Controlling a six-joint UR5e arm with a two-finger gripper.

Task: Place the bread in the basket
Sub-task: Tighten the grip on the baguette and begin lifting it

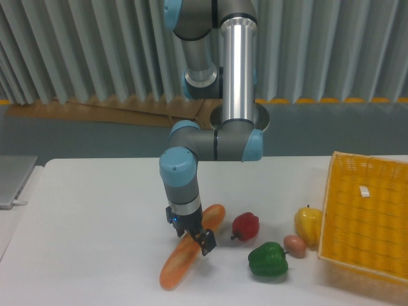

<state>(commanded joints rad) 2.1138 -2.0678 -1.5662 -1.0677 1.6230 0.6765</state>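
The bread [180, 262] is a long glossy orange-tan baguette lying diagonally on the white table, from near the front edge up to the right. My gripper [193, 235] is down over its middle, its dark fingers [206, 241] there too. I cannot tell whether they are closed on it. The yellow woven basket [365, 220] with a small white tag stands at the right edge, well apart from the gripper.
A red pepper [246, 226] lies just right of the bread. A green pepper [268, 260], a small brown egg-shaped item [294, 245] and a yellow pepper [308, 224] lie between it and the basket. A grey laptop edge [14, 178] sits at the far left.
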